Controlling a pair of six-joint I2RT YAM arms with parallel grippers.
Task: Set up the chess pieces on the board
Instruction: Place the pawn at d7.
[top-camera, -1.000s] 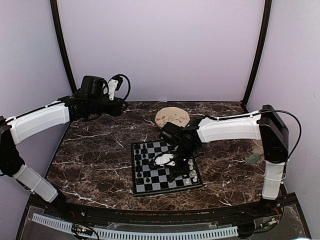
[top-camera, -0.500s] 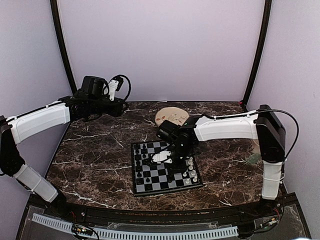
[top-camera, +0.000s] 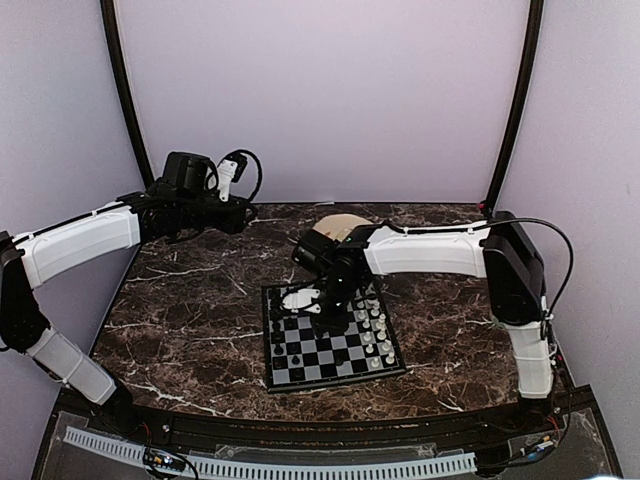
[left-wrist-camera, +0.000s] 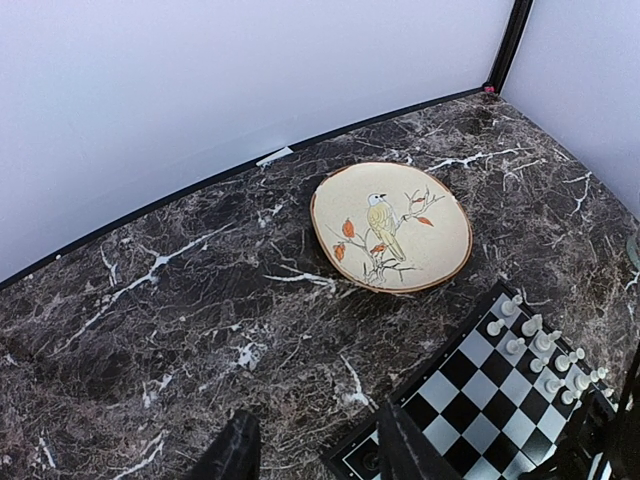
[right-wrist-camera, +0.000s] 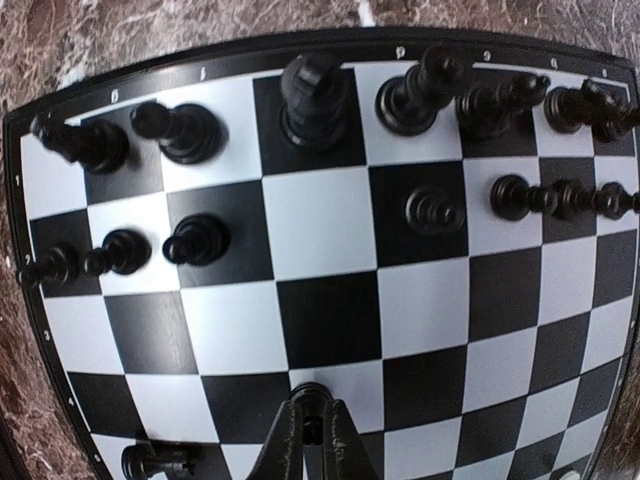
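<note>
Straight ahead of the right gripper (right-wrist-camera: 313, 408), which is pinched on a black pawn (right-wrist-camera: 313, 397): pawn-row gap (right-wrist-camera: 318, 220), near, in line.

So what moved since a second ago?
The right tool moved a short way from near the white pieces toward the black pieces, to mid-board. Its fingers now sit pinched together; whether they hold a piece is unclear. The left tool and plate stayed put.
</note>
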